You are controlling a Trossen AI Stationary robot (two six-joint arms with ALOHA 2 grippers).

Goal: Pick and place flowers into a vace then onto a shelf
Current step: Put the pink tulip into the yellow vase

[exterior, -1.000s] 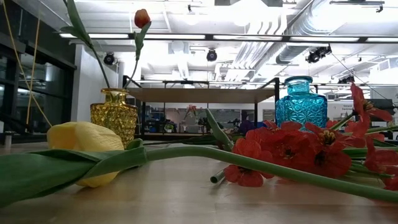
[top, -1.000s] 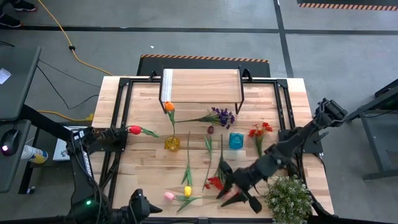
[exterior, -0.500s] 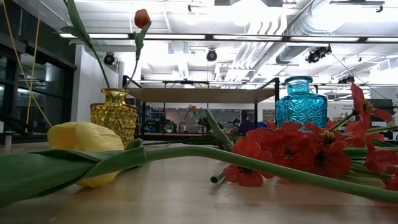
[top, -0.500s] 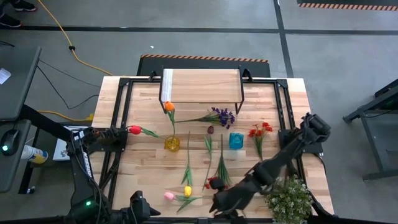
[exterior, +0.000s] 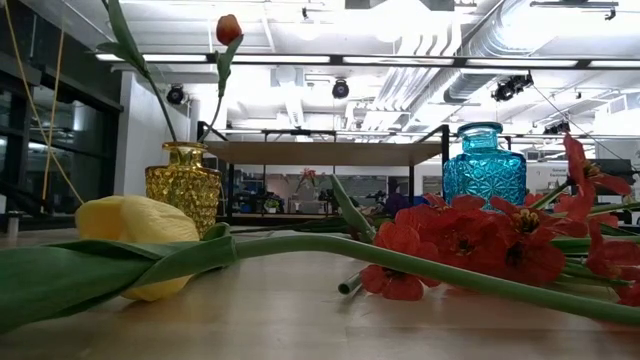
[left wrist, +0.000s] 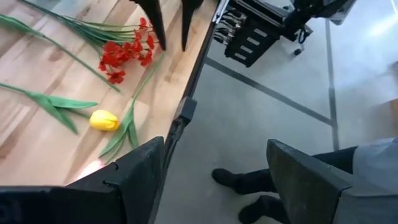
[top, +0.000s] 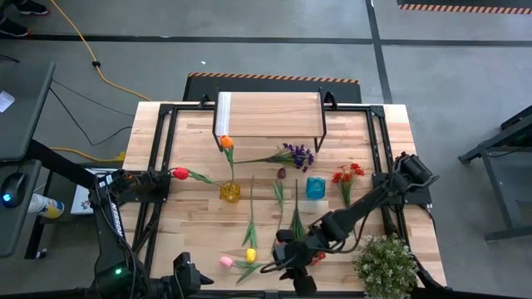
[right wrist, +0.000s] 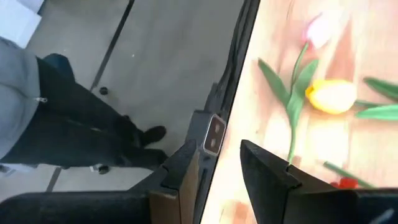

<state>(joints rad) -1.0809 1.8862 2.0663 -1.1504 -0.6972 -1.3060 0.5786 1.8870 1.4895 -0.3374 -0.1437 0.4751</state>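
Flowers lie on the wooden table: a yellow tulip (top: 250, 254), a pink tulip (top: 225, 262) and a red spray (left wrist: 127, 53) near the front edge, purple spray (top: 298, 154) and red blossoms (top: 347, 174) farther back. An orange tulip (top: 226, 142) stands in the yellow vase (top: 230, 191). The blue vase (top: 315, 188) is empty. The shelf (top: 268, 115) stands at the far edge. My right gripper (top: 291, 264) hangs open above the red spray, slanting down, touching nothing. My left gripper (left wrist: 216, 143) waits wide open off the near-left corner.
A bushy potted plant (top: 386, 266) stands at the near right corner, beside my right arm. A red tulip (top: 180, 173) leans left out of the yellow vase. A person's legs (right wrist: 62, 124) stand on the floor just past the near edge.
My right gripper has swung toward the table's left along the near edge, sunk lower and tipped further downward, ending over the red spray. The flowers and vases have stayed put.
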